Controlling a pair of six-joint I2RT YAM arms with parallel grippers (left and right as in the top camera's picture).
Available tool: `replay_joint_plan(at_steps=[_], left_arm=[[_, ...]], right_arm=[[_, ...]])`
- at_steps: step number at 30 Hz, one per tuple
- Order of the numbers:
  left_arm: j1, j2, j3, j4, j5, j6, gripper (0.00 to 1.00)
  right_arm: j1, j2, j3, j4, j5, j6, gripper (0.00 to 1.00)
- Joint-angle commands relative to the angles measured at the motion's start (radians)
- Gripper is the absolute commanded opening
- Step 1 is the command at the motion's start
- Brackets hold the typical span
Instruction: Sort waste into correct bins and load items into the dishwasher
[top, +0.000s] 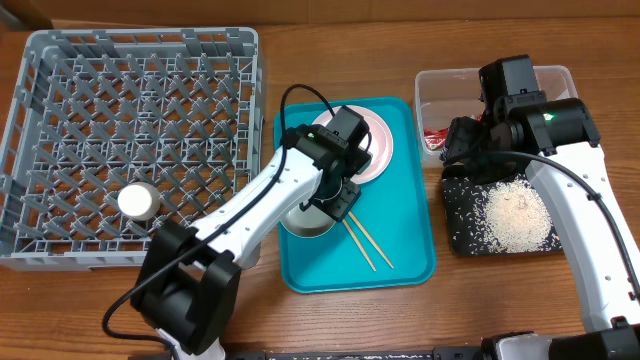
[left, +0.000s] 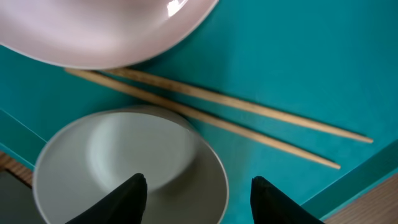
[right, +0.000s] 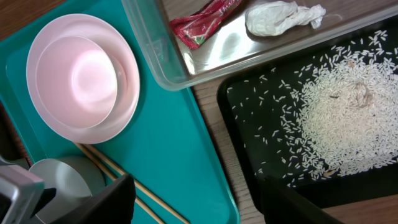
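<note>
Left jaws stand apart and hold nothing. Their two black fingers (left: 127, 202) hang over the metal bowl (left: 124, 162), one above the inside and one out past the rim. I cannot tell if they touch it. The metal bowl sits on the teal tray (top: 405, 265), at the left edge. Just beside the bowl lie the chopsticks (left: 249, 121), side by side and flat on the tray. Their far ends go under the edge of the plate (right: 127, 93). The plate is round and pale and sits at the far end of the same tray. A small pink bowl (right: 74, 78) rests inside it.

Right jaws stand apart too, with nothing between them. One finger hangs over the right edge of the teal tray and the other over the black tray (right: 239, 124).

The black tray lies on the bench (top: 500, 310), just right of the teal tray. A heap of rice (right: 336, 118) is in it, with loose grains all around. Past the black tray is the clear tub (right: 155, 56). In it lie the red-and-white wrapper (right: 205, 22) and the white scrap (right: 280, 15), near each other.

On the left side of the bench is the big grey dish rack (top: 60, 100), just beside the teal tray. A white cup (top: 138, 200) sits in it near the front.
</note>
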Motion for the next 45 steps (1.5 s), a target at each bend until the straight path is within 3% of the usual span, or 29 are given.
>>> replay_joint_plan(at_steps=[1,9,18,23,40,45], left_arm=[[-0.011,0.038,0.015,-0.015,0.035,0.0,0.54],[-0.014,0.054,0.002,-0.018,0.045,0.0,0.47],[-0.025,0.055,-0.067,0.015,0.045,0.0,0.45],[-0.031,0.055,-0.084,0.023,0.045,-0.004,0.29],[-0.04,0.055,-0.116,0.055,0.043,-0.012,0.18],[-0.04,0.055,-0.117,0.059,0.005,-0.034,0.04]], right_arm=[[-0.001,-0.005,0.012,0.003,0.0,0.005,0.66],[-0.001,-0.005,0.012,-0.008,-0.001,0.005,0.66],[-0.001,-0.005,0.012,-0.008,-0.001,0.005,0.66],[-0.001,-0.005,0.012,-0.008,0.0,0.005,0.66],[-0.001,-0.005,0.012,-0.008,0.0,0.001,0.66],[-0.001,-0.005,0.012,-0.009,0.0,0.001,0.66]])
